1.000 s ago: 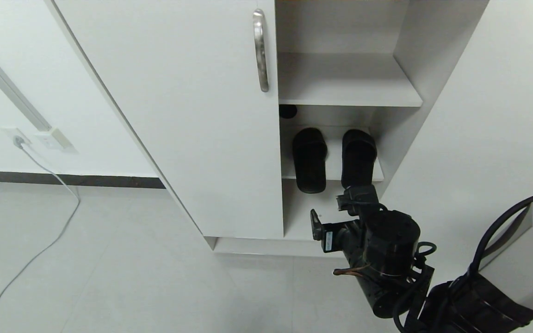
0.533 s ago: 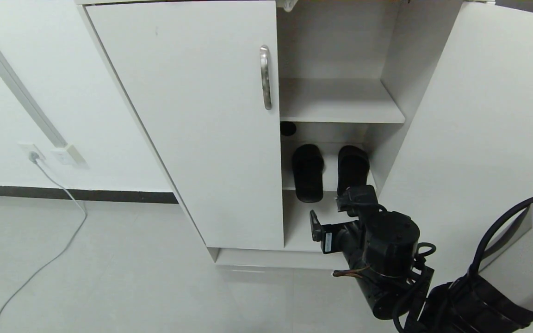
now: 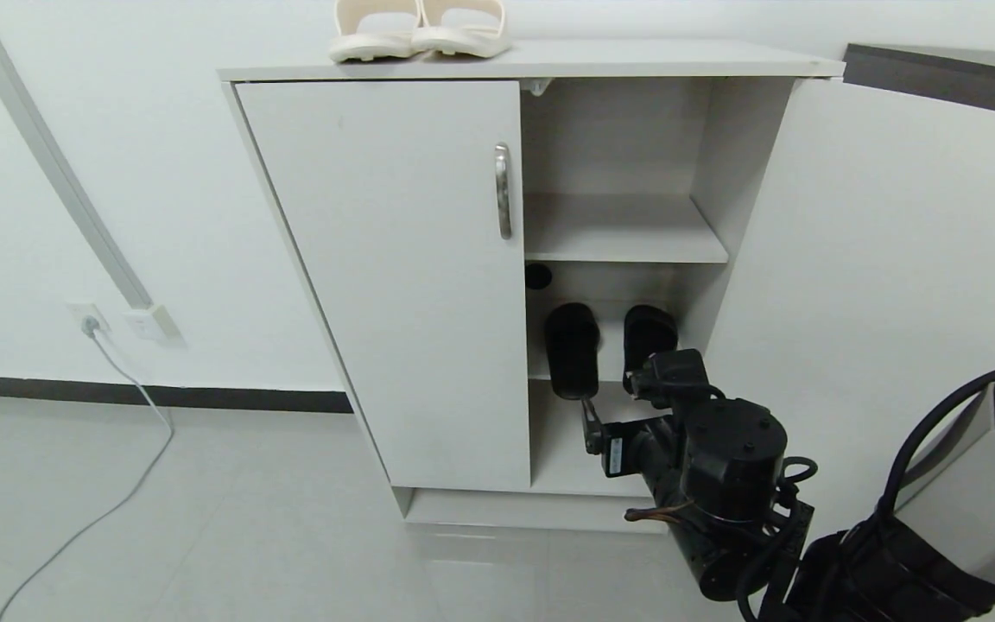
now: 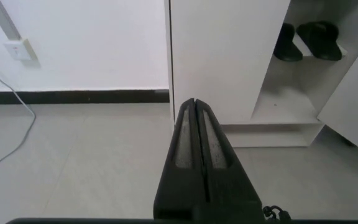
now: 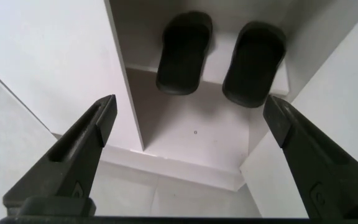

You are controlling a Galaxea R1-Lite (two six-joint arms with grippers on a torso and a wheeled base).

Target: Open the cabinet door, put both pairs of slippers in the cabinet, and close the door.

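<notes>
A white cabinet (image 3: 523,60) stands against the wall. Its right door (image 3: 877,285) is swung open and its left door (image 3: 394,276) is closed, with a metal handle (image 3: 503,190). A pair of black slippers (image 3: 573,350) (image 5: 184,53) (image 4: 303,40) lies on the middle shelf. On the cabinet's top rests a pair of cream slippers (image 3: 420,30). My right gripper (image 3: 627,393) (image 5: 189,106) is open and empty, in front of the lower opening, just below the black slippers. My left gripper (image 4: 194,106) is shut and empty, low over the floor, left of the cabinet's opening.
An empty upper shelf (image 3: 623,233) and bottom compartment (image 3: 562,449) sit inside the cabinet. A wall socket (image 3: 87,326) with a grey cable (image 3: 117,501) trailing over the floor is on the left. A grey surface (image 3: 947,73) shows behind the open door.
The head camera has tilted up, bringing the cabinet's top and the cream slippers into view. The black slippers have not moved on their shelf.
</notes>
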